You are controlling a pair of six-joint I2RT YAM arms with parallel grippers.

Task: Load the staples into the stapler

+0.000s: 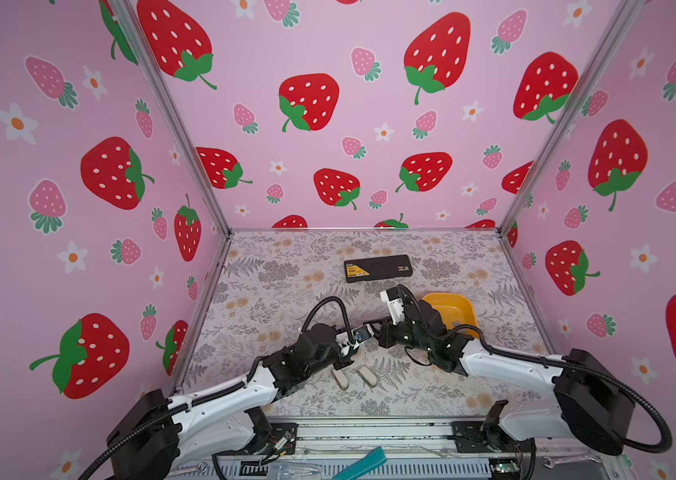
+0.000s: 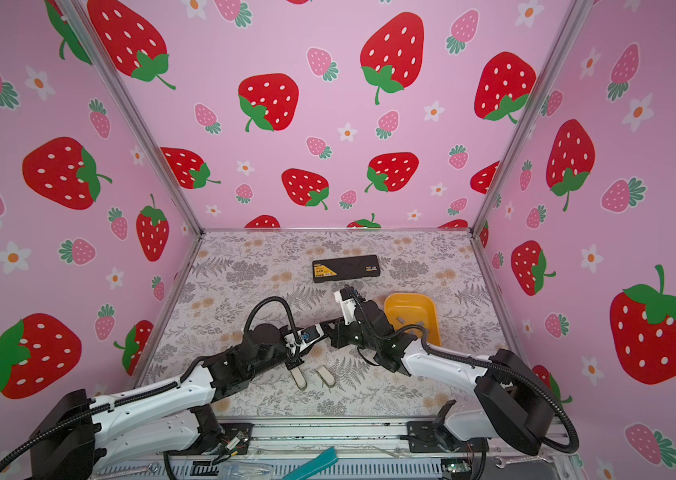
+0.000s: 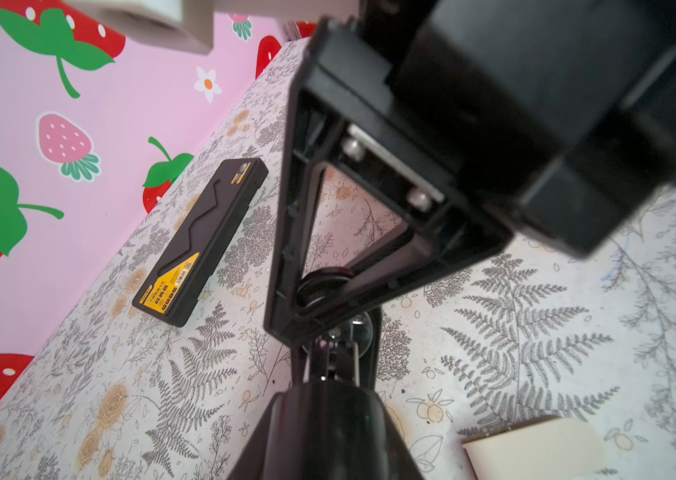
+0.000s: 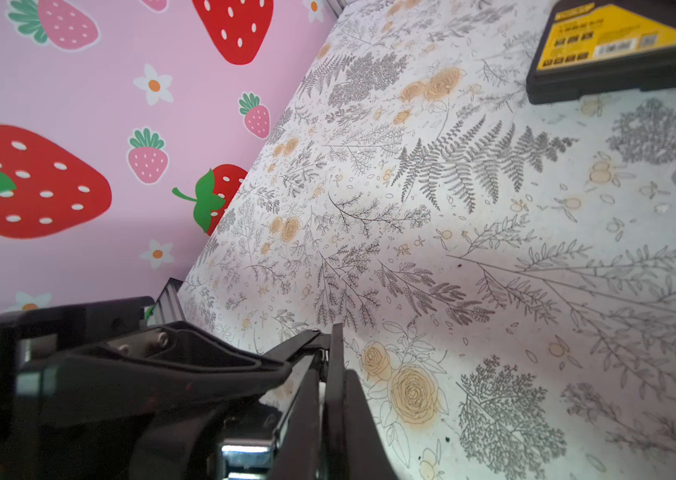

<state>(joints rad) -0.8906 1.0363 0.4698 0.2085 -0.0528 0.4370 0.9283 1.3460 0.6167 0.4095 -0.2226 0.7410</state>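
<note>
Mid-table, the left pincer has its jaws drawn almost together, clamped on the hinge end of the black stapler and holding it clear of the floral tabletop. The right pincer meets it from the opposite side with jaws fully together, though what, if anything, it pinches cannot be made out. The stapler is hinged apart. In the left wrist view the right pincer's black finger frame forms a V just beyond the left pincer, widening toward the right arm, with a bright metal plate and two screws inside it. In the right wrist view a bright metal end shows low on its rail. In both top views little of the stapler shows beyond a short black bar bridging the two pincers, so its long axis runs across the tabletop from one arm to the other. The staples lie as small grey strips in the yellow tray just beyond the right arm's wrist, apart from the stapler and too small to say which way they point. Two pale oblong pieces lie on the tabletop on the near side of the left pincer. A black box with a yellow label lies flat toward the back wall, lengthwise along it, with its label end to the left.
</note>
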